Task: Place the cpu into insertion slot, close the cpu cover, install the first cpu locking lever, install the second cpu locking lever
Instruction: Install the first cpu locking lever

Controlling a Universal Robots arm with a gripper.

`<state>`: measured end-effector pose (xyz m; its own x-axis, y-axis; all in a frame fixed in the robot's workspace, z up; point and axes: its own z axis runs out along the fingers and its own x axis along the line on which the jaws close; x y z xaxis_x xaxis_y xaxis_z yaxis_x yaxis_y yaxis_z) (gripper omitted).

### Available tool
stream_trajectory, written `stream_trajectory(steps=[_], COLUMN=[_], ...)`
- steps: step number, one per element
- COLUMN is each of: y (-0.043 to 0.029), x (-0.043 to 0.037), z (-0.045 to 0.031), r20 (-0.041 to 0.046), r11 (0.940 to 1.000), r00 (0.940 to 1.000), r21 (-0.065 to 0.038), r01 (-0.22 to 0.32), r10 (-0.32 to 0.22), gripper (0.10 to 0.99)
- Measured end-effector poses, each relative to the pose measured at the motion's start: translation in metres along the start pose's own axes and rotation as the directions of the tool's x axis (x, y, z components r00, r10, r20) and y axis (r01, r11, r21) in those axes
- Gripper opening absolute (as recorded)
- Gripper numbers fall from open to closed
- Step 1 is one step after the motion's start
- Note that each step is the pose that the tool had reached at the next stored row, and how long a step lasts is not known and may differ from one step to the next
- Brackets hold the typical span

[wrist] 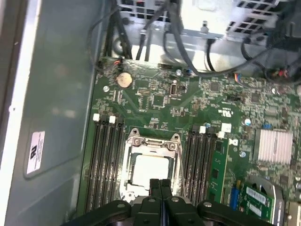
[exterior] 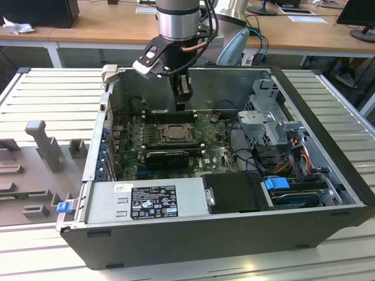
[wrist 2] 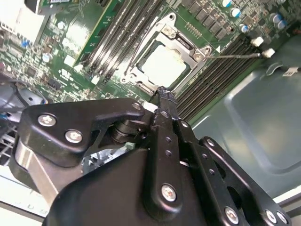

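place: robotics lab | cues: wooden desks [exterior: 99,23], monitor bases [exterior: 363,34], slatted metal bench [exterior: 53,93], opened computer case [exterior: 234,234]

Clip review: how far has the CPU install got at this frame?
Done: the cpu sits in its socket, and the cpu cover lies flat around it. In hand: nothing; the gripper, shut and empty, hovers at the socket's edge. Left: latching. In the second wrist view one thin lever sticks out sideways over the memory slots, apparently unlatched; the other I cannot make out.
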<state>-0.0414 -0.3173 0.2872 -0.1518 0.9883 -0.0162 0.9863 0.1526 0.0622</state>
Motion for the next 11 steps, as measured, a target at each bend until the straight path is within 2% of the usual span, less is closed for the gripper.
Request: stream_trajectory(steps=[6,11], y=[0.0000,0.0000], x=[0.0000,0.0000], z=[0.0000,0.0000], r20=[-0.0043,-0.0081], r11=[0.9975,0.9910], r00=[0.9975,0.9910], r21=[-0.001,-0.003], r01=[0.071,0.133], r10=[-0.071,-0.133], gripper=[0.106,0.106])
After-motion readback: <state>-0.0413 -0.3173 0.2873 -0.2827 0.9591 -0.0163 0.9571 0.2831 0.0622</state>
